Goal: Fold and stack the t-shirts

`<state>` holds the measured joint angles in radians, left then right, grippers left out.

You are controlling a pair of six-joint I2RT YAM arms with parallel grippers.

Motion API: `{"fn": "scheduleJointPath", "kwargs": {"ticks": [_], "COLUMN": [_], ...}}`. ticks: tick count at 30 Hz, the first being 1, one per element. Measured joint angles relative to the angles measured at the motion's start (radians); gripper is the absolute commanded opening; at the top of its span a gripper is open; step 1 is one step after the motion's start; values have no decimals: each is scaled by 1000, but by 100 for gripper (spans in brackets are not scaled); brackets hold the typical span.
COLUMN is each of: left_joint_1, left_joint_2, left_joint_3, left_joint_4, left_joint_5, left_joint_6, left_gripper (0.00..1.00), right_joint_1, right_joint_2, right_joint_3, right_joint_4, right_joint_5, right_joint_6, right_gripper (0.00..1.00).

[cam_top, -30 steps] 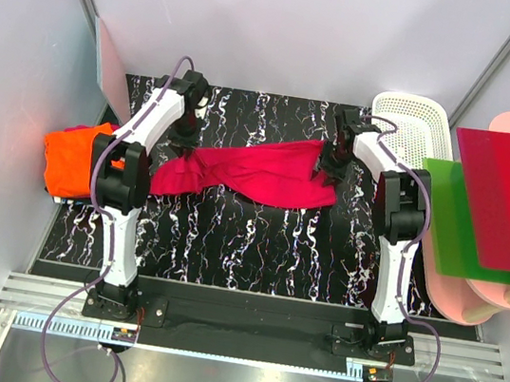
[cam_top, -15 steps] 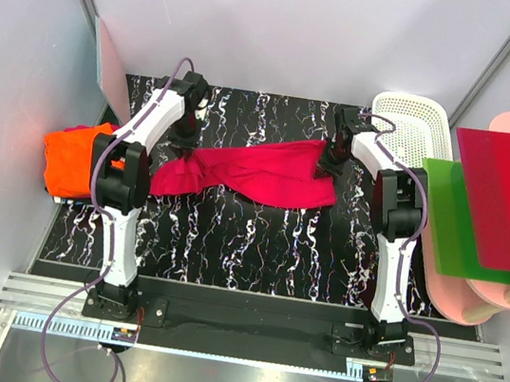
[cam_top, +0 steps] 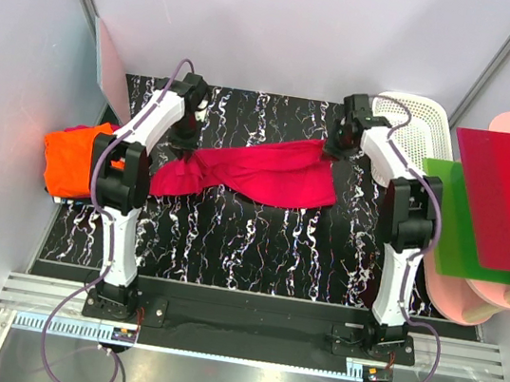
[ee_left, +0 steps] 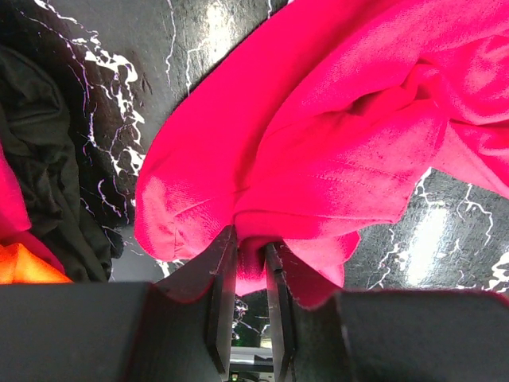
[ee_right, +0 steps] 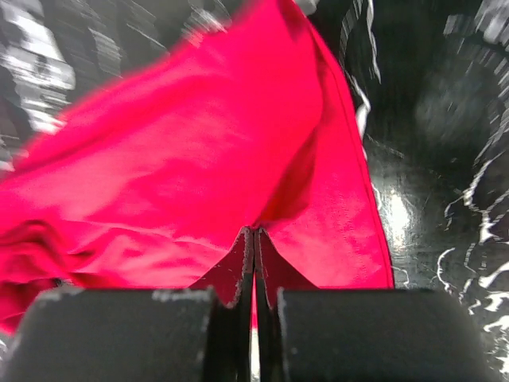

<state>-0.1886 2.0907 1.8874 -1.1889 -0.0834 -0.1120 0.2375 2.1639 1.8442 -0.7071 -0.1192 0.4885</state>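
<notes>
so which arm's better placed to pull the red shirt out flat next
Probably right: the right end effector pinches a far corner of the crimson-pink cloth t-shirt; the left end effector holds a bunched end.

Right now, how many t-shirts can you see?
2. The red t-shirt is stretched across the table's middle; the orange t-shirt sits bunched at its left edge. More may hide underneath.
</notes>
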Motion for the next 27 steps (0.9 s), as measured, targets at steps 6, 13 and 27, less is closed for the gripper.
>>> {"fn": "scheduleJointPath", "kwargs": {"ticks": [6, 13, 27], "left_joint_1": [0, 0, 0], "left_joint_2": [-14, -62, 19], "left_joint_3": [-15, -50, 66], "left_joint_4": [6, 9, 39], "left_joint_5": [-3, -55, -51], "left_joint_6": [2, -15, -34], "left_gripper": [99, 99, 0], "right_joint_1": [0, 0, 0], "right_joint_2": [-125, -130, -130], "right_joint_3": [6, 22, 21], "right_joint_4": [79, 104, 104], "right_joint_5": [54, 59, 55], "right_joint_6": [-1, -2, -19], "right_gripper": [0, 0, 0]}}
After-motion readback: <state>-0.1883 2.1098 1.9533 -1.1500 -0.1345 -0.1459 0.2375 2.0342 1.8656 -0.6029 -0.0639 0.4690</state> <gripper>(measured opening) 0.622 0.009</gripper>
